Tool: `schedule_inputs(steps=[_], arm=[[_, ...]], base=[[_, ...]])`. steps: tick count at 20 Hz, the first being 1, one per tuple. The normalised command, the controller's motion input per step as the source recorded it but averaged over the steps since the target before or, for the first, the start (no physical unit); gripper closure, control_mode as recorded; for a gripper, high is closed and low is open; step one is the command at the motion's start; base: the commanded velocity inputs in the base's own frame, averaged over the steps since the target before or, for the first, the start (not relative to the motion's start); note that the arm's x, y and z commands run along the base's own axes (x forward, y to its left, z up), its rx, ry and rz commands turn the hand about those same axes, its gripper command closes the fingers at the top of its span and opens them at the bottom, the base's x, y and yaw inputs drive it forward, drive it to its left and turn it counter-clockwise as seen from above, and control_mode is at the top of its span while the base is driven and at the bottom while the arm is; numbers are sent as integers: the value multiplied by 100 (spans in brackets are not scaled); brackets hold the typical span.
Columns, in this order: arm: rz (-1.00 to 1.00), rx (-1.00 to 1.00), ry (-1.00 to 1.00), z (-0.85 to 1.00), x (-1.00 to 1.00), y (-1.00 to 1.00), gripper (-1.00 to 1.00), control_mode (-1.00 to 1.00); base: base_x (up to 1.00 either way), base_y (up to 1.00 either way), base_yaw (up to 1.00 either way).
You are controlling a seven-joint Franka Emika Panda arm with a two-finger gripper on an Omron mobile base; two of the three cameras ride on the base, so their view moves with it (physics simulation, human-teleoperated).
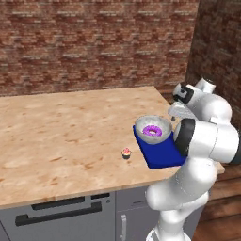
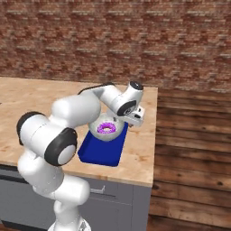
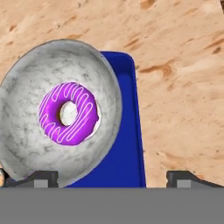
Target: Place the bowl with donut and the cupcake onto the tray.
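The light-grey bowl (image 1: 162, 123) (image 2: 94, 130) (image 3: 26, 109) rests on the far end of the deep-blue tray (image 1: 162, 155) (image 2: 99, 153) (image 3: 127, 144), and the purple frosted donut (image 1: 152, 131) (image 2: 106, 128) (image 3: 68, 114) lies in it. The small cupcake (image 1: 126, 153) stands upright on the counter, a short way left of the tray. My gripper (image 1: 175, 115) (image 2: 135, 119) (image 3: 112, 179) hovers at the bowl's right rim. It is open, its fingertips (image 3: 41, 178) spread wide and holding nothing.
The wooden counter (image 1: 61, 132) stretches away to the left of the tray. Its right edge (image 2: 153, 135) runs close beside the tray. A brick wall (image 1: 94, 42) stands behind. My own arm (image 1: 207, 136) rises over the tray's near right corner.
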Motion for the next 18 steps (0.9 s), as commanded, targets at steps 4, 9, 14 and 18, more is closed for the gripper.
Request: schedule_inputs(steps=[4,9,14,18], arm=[[7,-10,-10,18,-74,51,-100,-100],[7,-14,-2,26,-62,86,-100,-100],[7,-13,0,29,-60,92,-100,-100],[6,-13,-7,-13,-42,99,-100,-100]], base=[[0,0,0],[0,0,0],[0,0,0],[0,0,0]])
